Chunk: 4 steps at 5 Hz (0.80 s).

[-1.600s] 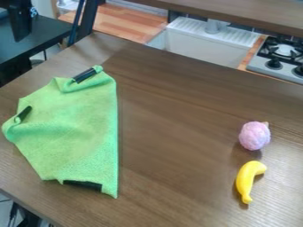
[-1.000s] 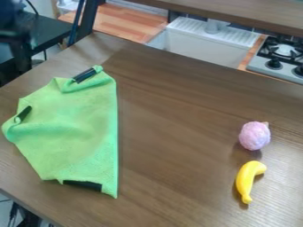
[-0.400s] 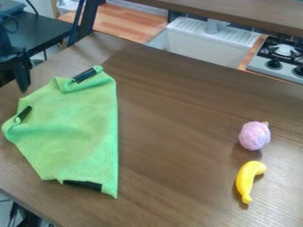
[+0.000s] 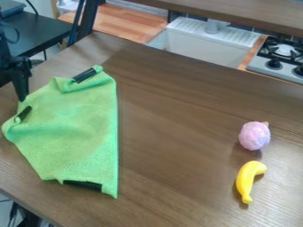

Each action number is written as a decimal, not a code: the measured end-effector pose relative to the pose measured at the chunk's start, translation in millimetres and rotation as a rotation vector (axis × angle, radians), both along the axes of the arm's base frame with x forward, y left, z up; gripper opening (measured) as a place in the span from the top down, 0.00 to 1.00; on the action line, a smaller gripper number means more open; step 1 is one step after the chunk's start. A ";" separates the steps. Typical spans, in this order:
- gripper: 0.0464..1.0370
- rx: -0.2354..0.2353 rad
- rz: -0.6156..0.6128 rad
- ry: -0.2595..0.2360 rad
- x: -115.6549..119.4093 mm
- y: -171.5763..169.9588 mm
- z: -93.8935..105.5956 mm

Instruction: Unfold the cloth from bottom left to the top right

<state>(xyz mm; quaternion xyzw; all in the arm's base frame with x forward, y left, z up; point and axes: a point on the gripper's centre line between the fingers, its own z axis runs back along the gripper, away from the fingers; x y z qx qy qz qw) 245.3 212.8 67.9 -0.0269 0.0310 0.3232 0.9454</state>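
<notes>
Pairs rough green cloth (image 4: pixel 71 133) with smooth, wood-grained table (image 4: pixel 177 155).
Shows matt, fuzzy pile at nine o'clock, soft sheen over the table, smooth, plastic-looking skin on the yellow banana (image 4: pixel 244 178) at half past four, mottled, matt finish on the pink ball (image 4: pixel 255 136) just past three, ribbed white top on the sink (image 4: pixel 195 48) at one.

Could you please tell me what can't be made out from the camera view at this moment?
In the camera view:
- Underside of the green cloth: hidden by its upper surface.
- Whether the gripper touches the cloth: the slanted angle leaves their separation unclear.
- Rest of the robot arm: cut off by the left edge.
- Far side of the stove: cut off by the right edge.
- Underside of the yellow banana: hidden by its own body.
</notes>
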 end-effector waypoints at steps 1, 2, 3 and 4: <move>0.04 0.002 -0.027 0.033 2.4 -5.6 -4.6; 0.04 0.021 -0.046 0.063 3.8 -15.2 -11.7; 0.04 0.021 -0.065 0.088 7.3 -25.3 -19.9; 0.12 0.047 -0.078 0.101 10.7 -33.3 -24.0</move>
